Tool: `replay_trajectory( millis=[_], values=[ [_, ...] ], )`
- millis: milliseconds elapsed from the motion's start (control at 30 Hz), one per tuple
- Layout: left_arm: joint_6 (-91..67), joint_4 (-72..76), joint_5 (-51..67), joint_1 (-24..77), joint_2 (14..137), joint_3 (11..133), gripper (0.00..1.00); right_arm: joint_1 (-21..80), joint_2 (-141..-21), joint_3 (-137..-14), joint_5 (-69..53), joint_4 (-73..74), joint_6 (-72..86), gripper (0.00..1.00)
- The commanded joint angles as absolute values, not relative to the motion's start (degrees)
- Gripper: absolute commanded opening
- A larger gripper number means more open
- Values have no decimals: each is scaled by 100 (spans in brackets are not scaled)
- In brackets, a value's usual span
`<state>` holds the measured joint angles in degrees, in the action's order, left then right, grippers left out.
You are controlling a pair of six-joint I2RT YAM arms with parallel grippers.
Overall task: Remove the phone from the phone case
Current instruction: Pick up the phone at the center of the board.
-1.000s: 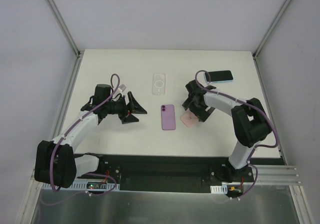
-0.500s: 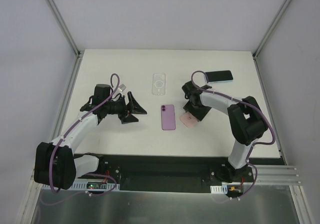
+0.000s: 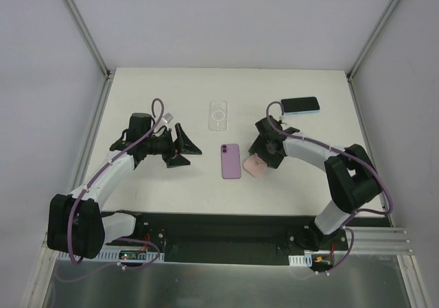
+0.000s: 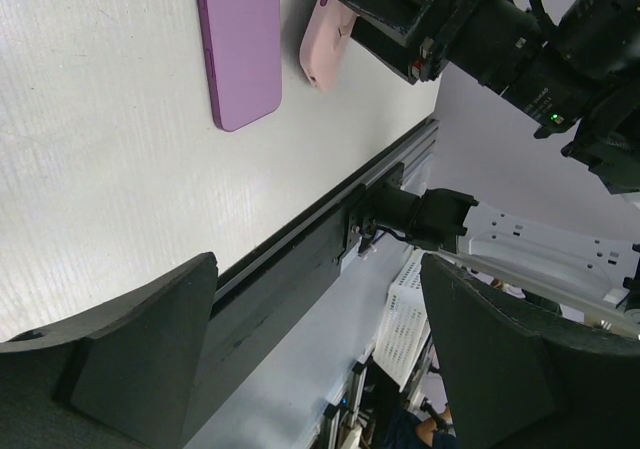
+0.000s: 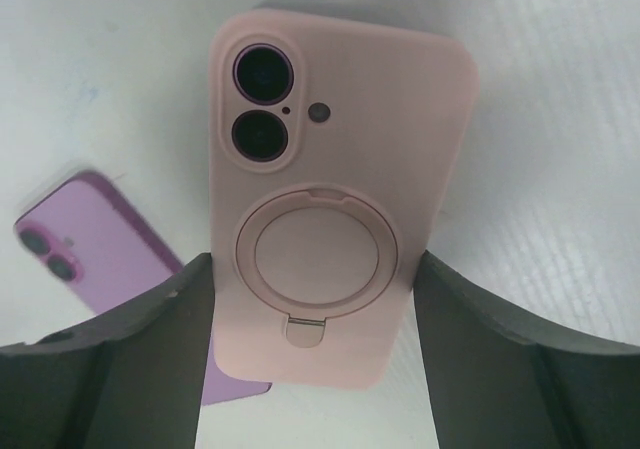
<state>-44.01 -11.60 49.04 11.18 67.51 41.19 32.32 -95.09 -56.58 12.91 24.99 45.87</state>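
Observation:
A pink phone case (image 5: 330, 239) with a ring stand is held off the table, back up, and the phone's two camera lenses show through its cutout. My right gripper (image 5: 315, 309) is shut on the case, one finger pressing each long side. In the top view the case (image 3: 255, 164) is right of centre under the right gripper (image 3: 262, 157). My left gripper (image 3: 186, 150) hovers open and empty at the left, pointing toward the middle. In its own view the left gripper (image 4: 320, 349) has nothing between its fingers, and the pink case (image 4: 325, 49) appears far off.
A bare purple phone (image 3: 231, 160) lies face down just left of the pink case, also visible in the right wrist view (image 5: 90, 239). A clear case (image 3: 219, 115) lies behind it. A dark phone in a light blue case (image 3: 300, 105) is at the back right.
My right gripper has closed from wide open onto the pink case, and its arm has swung outward. The case has shifted slightly left. The left arm has barely moved.

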Motion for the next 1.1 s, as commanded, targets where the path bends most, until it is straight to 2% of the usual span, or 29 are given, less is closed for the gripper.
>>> replay_trajectory(
  millis=[0,333,467,767,1067],
  values=[
    [-4324,-1160,5080,1116,6838,4403,82,3287,-8791,-5432,423,1434,3922,21],
    [-4394,-1090,5405,1274,7575,4983,83,3401,-8253,-5150,-1492,203,2945,17],
    [-4631,-949,5327,1362,7988,5386,82,3533,-8148,-5221,-1722,237,2620,14],
    [-4729,-923,5221,1915,9254,6327,80,3981,-8174,-5519,-1749,536,2276,14],
    [-4632,-914,4984,2390,9905,6513,72,4236,-8157,-5686,-1617,782,2144,14]
  ],
)
